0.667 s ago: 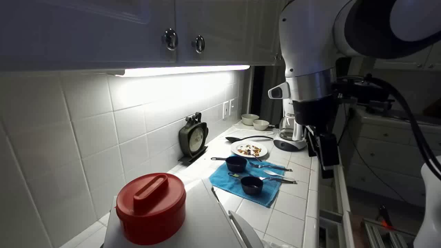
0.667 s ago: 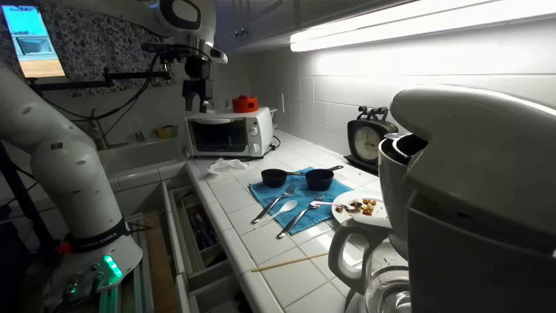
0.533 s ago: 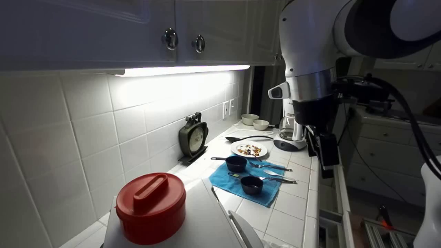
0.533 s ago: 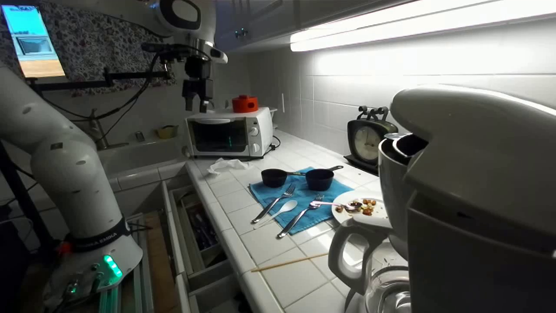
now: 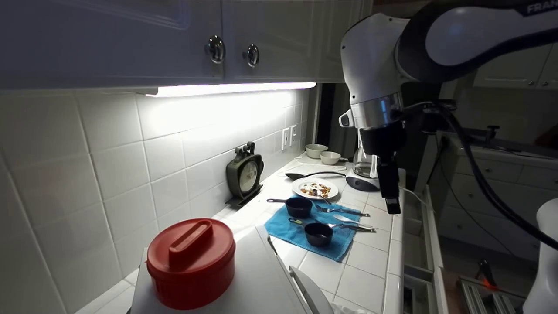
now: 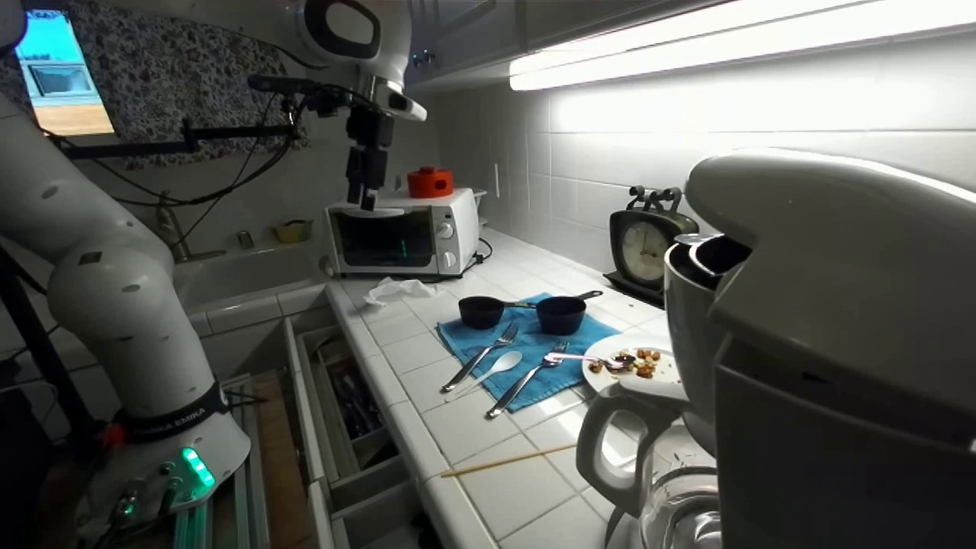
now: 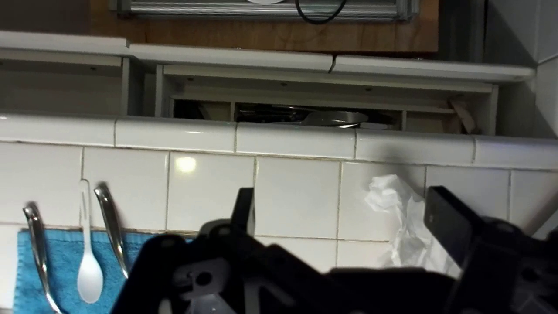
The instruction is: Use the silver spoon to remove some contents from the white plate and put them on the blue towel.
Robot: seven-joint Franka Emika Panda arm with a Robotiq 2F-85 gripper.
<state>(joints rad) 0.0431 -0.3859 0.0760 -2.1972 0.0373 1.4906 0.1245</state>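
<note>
A fitted kitchen
Wall cabinets point(image 5: 279, 30) hang over a tiled table point(image 5: 366, 270) bearing a toaster oven point(image 6: 396, 240), a coffee maker point(image 5: 362, 183) and bowls point(image 5: 316, 151); nearby are a sink point(image 6: 244, 278) with its faucet point(image 6: 175, 235) and an open drawer point(image 7: 327, 82) of utensils point(image 7: 333, 117).

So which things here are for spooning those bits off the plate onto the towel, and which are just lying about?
For the job:
white plate
brownish bits on it
spoon partly over the plate, likely the silver one
blue towel

Lying about:
dark cups
forks
white spoon
long black utensil
red container
crumpled white sheet
</note>
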